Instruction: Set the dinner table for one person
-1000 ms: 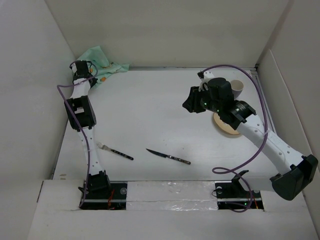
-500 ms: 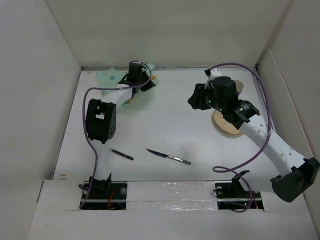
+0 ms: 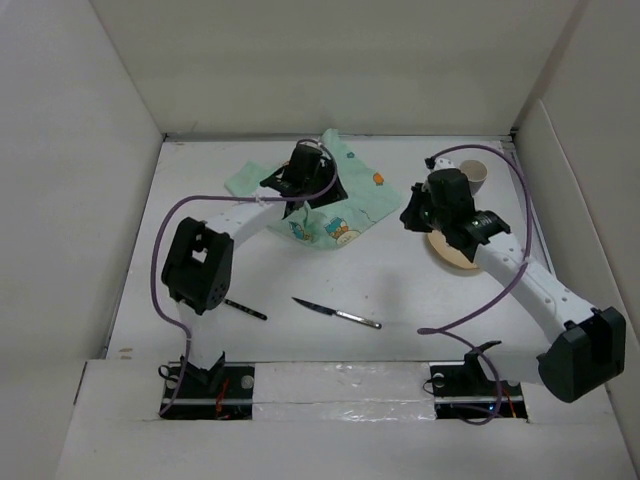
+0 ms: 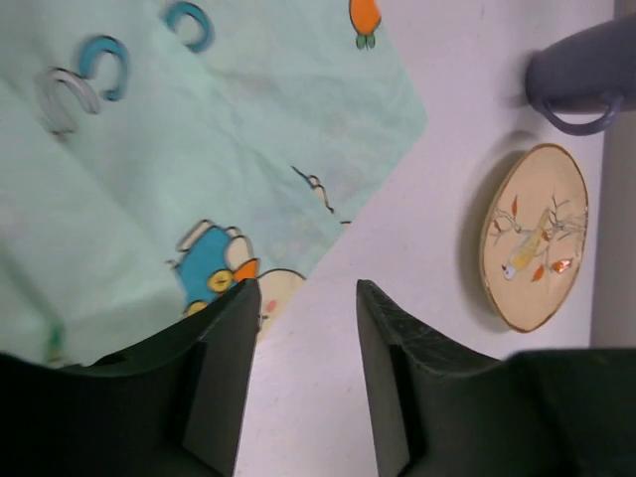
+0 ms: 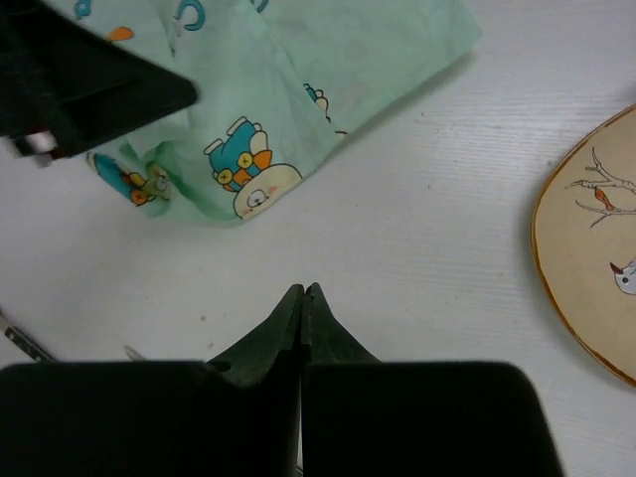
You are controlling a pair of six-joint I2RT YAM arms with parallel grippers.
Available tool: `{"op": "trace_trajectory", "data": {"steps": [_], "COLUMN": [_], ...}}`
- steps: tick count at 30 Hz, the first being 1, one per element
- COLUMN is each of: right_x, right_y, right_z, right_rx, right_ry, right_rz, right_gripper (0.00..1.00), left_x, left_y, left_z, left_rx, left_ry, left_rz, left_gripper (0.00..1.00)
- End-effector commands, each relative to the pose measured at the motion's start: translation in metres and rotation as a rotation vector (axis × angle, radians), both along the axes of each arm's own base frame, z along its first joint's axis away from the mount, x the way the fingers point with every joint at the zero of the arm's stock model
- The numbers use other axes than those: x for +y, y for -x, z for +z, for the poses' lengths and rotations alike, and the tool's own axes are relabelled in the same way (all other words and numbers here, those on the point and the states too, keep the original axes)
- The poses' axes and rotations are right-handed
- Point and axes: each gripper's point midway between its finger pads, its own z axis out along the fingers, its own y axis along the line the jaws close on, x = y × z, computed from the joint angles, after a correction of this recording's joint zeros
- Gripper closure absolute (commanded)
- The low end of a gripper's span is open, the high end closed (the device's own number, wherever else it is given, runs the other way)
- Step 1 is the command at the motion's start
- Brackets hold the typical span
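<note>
The dinner table point(image 3: 380, 275) is a plain white tabletop. A mint-green placemat point(image 3: 345, 205) with cartoon prints lies rumpled at its far middle. My left gripper point(image 3: 308, 186) hovers over the placemat's near edge. In the left wrist view that gripper point(image 4: 303, 298) is open, with bare table between its fingers point(image 4: 231, 328) and the placemat point(image 4: 199, 149) beside them. My right gripper point(image 3: 409, 217) stands right of the placemat. In the right wrist view it point(image 5: 303, 293) is shut on nothing, above bare table. A tan plate point(image 3: 447, 255) lies partly under the right arm.
A cup point(image 3: 478, 175) stands at the far right, behind the plate. A knife point(image 3: 337, 313) lies near the front middle. A fork handle point(image 3: 246, 310) shows beside the left arm's elbow. White walls enclose the table on three sides.
My left gripper carried the placemat from the far left corner to the far middle, then opened and let it go. My right gripper moved slightly right and shut.
</note>
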Motion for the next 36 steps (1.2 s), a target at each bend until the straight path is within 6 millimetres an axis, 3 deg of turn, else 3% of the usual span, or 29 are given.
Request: {"op": "trace_trajectory", "data": {"steps": [1, 2, 4, 5, 6, 8, 9, 13, 14, 19, 23, 28, 32, 36], "right_x": [-0.005, -0.002, -0.003, -0.003, 0.003, 0.003, 0.009, 0.011, 0.019, 0.009, -0.013, -0.03, -0.036, -0.032], "right_y": [-0.027, -0.033, -0.05, -0.057, -0.07, -0.083, -0.087, -0.099, -0.099, -0.111, -0.129, -0.145, -0.148, -0.151], "right_z": [-0.013, -0.031, -0.035, -0.04, -0.05, -0.058, -0.068, -0.074, -0.076, -0.095, -0.11, -0.117, -0.136, -0.144], "right_rx": [-0.012, 0.031, 0.05, 0.065, 0.087, 0.111, 0.142, 0.143, 0.152, 0.194, 0.24, 0.25, 0.31, 0.333], "right_ry": [-0.049, -0.039, -0.061, -0.065, -0.068, -0.086, -0.103, -0.139, -0.179, -0.178, -0.147, -0.109, -0.078, -0.095], "right_rz": [-0.079, -0.084, -0.114, -0.122, -0.128, -0.143, -0.135, -0.162, -0.143, -0.212, -0.322, -0.404, -0.438, -0.439], "right_gripper": [1.0, 1.0, 0.99, 0.85, 0.78, 0.65, 0.62, 0.49, 0.43, 0.37, 0.36, 0.37, 0.37, 0.37], "left_x": [0.046, 0.048, 0.062, 0.066, 0.069, 0.072, 0.075, 0.068, 0.063, 0.058, 0.053, 0.056, 0.065, 0.063], "left_y": [-0.004, -0.002, -0.005, -0.006, -0.006, -0.008, -0.006, 0.001, 0.003, 0.0, -0.004, -0.007, -0.007, -0.001], "left_z": [0.062, 0.06, 0.051, 0.046, 0.031, 0.022, 0.006, -0.015, -0.019, -0.027, -0.029, -0.038, -0.051, -0.062], "left_rx": [-0.199, -0.198, -0.212, -0.21, -0.183, -0.186, -0.155, -0.181, -0.225, -0.24, -0.261, -0.262, -0.241, -0.23], "left_ry": [-0.109, -0.128, -0.243, -0.281, -0.33, -0.423, -0.471, -0.611, -0.7, -0.751, -0.793, -0.866, -0.918, -0.931], "left_rz": [0.081, 0.069, 0.091, 0.086, 0.066, 0.02, -0.014, -0.164, -0.214, -0.282, -0.295, -0.301, -0.302, -0.329], "left_gripper": [0.61, 0.62, 0.61, 0.6, 0.58, 0.57, 0.56, 0.53, 0.51, 0.43, 0.38, 0.39, 0.4, 0.45]}}
